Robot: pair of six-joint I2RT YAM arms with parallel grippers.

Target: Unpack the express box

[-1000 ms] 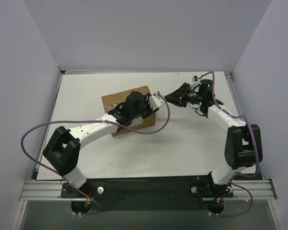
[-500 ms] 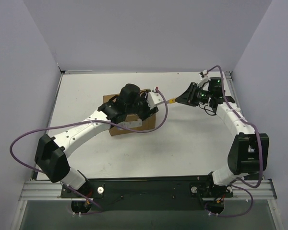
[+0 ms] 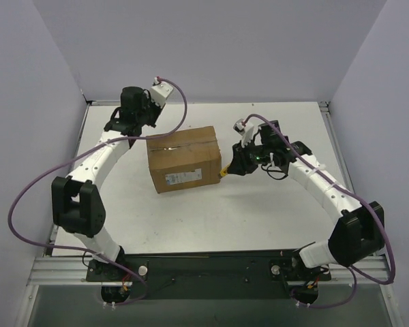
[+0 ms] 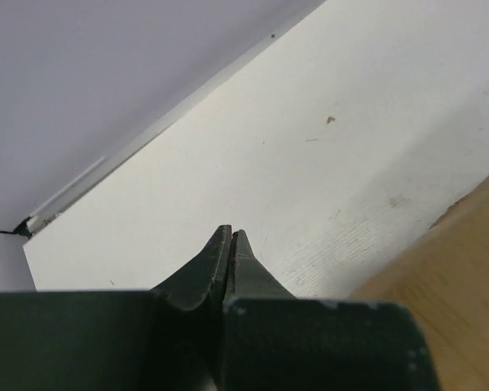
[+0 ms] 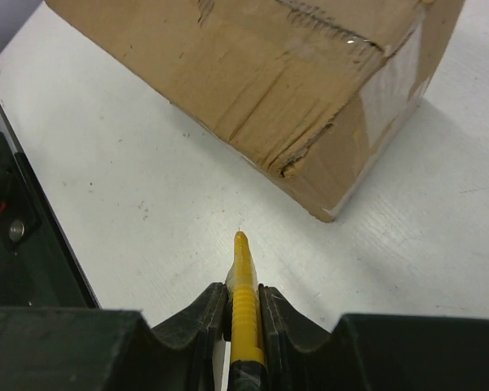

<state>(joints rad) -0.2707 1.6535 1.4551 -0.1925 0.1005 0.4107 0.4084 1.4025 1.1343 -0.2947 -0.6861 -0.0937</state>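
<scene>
Near the middle of the tabletop (image 3: 273, 204), a little to the left: the express box (image 3: 185, 158), resting flat with flaps shut. Clear tape (image 3: 184, 136) along the top seam, pale label (image 3: 183, 178) on the near face. Dented and creased at one lower corner, as seen from the right wrist.

At the far left corner, close to the back wall (image 3: 211, 48): the left fingers (image 3: 114, 125), pressed tightly together with nothing between them. Just beyond the box's far left edge, apart from it. From the left wrist view, tips over bare white tabletop, with a strip of brown cardboard at the lower right.

To the right of the box, well above the tabletop: the right fingers (image 3: 235, 165), clamped on a slim yellow tool (image 3: 224, 172). Narrow gap between them, filled by the tool's ribbed body. Tool tip pointing left toward the box's near right corner, close to it. No contact visible from the right wrist, with white tabletop showing between tip and cardboard. Cannot tell from above whether tip and box touch.
</scene>
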